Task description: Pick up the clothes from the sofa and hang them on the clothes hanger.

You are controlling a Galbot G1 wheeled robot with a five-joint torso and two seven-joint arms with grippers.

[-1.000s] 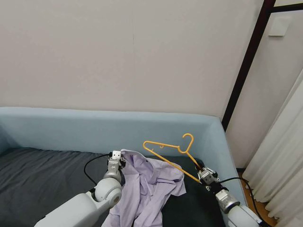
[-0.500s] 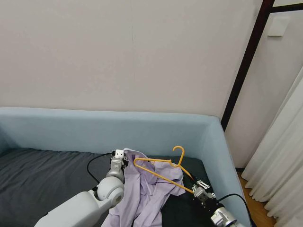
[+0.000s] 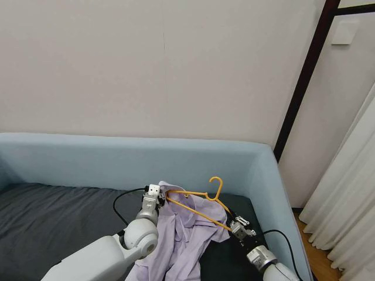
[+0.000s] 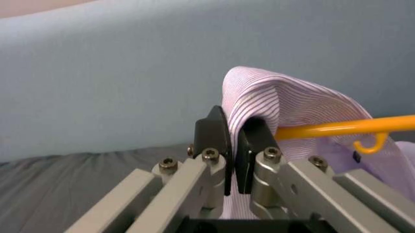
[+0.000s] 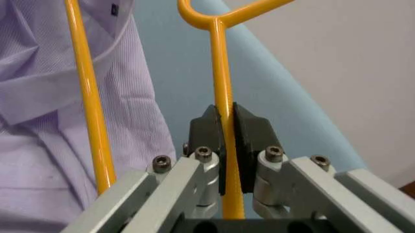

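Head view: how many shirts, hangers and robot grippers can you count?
Purple shirt: 1
Orange hanger: 1
Grippers: 2, the left gripper with jaws shut on the shirt, the right gripper with jaws shut on the hanger
Total: 4

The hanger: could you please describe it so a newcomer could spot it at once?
On the light blue sofa, near its right end, lies a lilac shirt. The hanger slants across it, one bar in the jaws of the right gripper, its far end at the fold pinched by the left gripper. It alone is thin, rigid and orange-yellow.
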